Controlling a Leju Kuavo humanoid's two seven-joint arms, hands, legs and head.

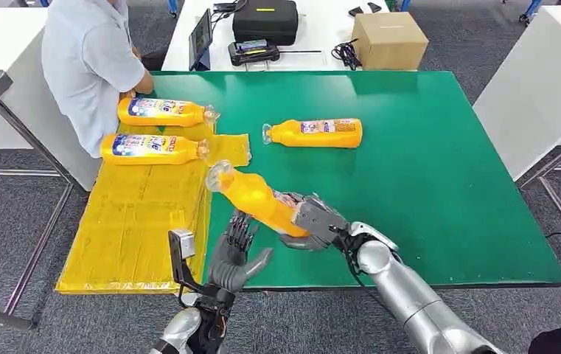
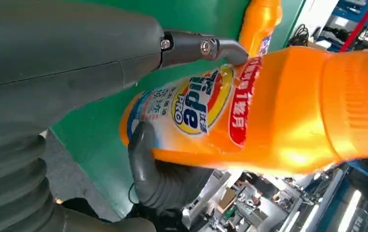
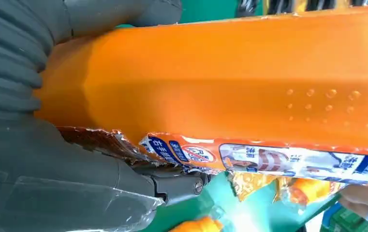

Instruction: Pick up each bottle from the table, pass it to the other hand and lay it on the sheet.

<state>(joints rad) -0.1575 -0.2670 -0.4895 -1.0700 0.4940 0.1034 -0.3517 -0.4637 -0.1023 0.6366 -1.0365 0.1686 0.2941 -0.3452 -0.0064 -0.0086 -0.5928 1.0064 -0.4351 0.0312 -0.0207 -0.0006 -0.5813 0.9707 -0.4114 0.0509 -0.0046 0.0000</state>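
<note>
Left hand (image 1: 234, 254) is hovering w/ fingers spread, holding nothing, just beside the orange plastic detergent bottle (image 1: 259, 198). Right hand (image 1: 312, 221) is gripping the bottle's base end, tilted above the green table (image 1: 439, 192). Looks rigid, smooth, prob slippery; wrap the mid-body, near the label.

Orange bottles (image 1: 259, 198), yellow sheet (image 1: 141, 221), green table (image 1: 424, 169).

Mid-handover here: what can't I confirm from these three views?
- Head view: whether the left hand touches the held bottle; too close to tell.
- Right wrist view: one end of the bottle cut off by the edge.
- Left wrist view: bottle's cap end cut off by the edge.
</note>
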